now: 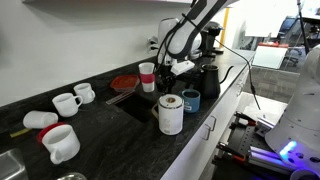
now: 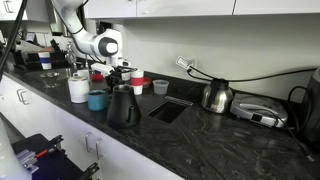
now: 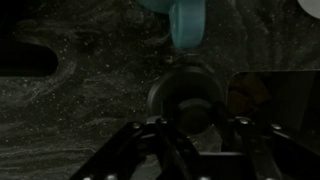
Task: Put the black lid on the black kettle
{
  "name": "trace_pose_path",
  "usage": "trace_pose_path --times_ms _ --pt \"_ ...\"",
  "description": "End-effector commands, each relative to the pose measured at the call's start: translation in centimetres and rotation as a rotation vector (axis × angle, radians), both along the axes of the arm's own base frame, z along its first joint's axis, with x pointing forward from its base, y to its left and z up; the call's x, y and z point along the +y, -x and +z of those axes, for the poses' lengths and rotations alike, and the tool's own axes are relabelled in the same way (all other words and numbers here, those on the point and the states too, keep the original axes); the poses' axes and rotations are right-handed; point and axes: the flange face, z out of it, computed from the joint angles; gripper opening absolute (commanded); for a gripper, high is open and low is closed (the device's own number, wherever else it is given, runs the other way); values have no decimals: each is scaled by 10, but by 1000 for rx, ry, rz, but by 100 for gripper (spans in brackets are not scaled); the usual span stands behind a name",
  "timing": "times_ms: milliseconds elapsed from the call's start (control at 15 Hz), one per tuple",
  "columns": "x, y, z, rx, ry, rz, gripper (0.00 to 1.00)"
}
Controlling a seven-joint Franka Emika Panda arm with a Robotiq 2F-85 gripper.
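Note:
The black kettle [image 1: 208, 78] [image 2: 122, 105] stands on the dark speckled counter beside a small teal mug [image 1: 190, 101] [image 2: 97, 100]. In the wrist view a round black lid [image 3: 185, 98] with a centre knob lies on the counter below my gripper [image 3: 196, 124]. The fingers stand apart on either side of the lid, and counter shows between them. The teal mug [image 3: 188, 20] is just beyond the lid. In both exterior views my gripper [image 1: 179, 68] [image 2: 123, 73] hangs low by the kettle, on its wall side. The lid is hidden in both.
A white cylindrical jug [image 1: 170, 113] [image 2: 78, 87] stands near the teal mug. Red and white cups [image 1: 147, 75] and a red plate [image 1: 124, 83] sit by the sunken sink [image 2: 170, 107]. A silver kettle [image 2: 216, 97] and white mugs [image 1: 68, 102] are farther off.

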Motion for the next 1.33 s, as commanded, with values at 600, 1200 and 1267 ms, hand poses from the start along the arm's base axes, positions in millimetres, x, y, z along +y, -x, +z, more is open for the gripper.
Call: trace_pose_path --times_ms 600,1200,1267 --pt "-16 -2 81 -109 2 -23 17" --pt "-76 15 195 -306 116 -167 17" --pt "-87 20 201 -304 143 -215 17"
